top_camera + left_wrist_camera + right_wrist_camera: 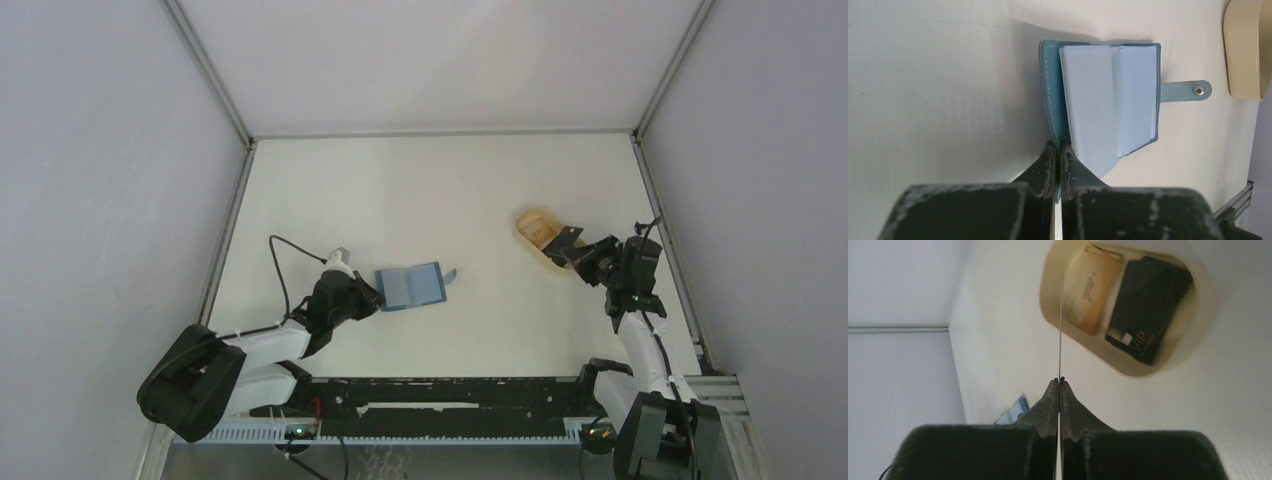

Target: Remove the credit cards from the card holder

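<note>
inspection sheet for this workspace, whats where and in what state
surface: white table, no stains seen
job's things: teal holder lies open, clear sleeves showing, snap tab undone; tan card and black card lie in a beige tray; a dark card is held over the tray
clutter: nothing seen
grippers: left jaws shut on the holder's cover edge; right jaws shut on the dark card
cables: black cable loops over the table by the left arm; a thin cable at the right wrist
surroundings: white walls, metal frame posts
</note>
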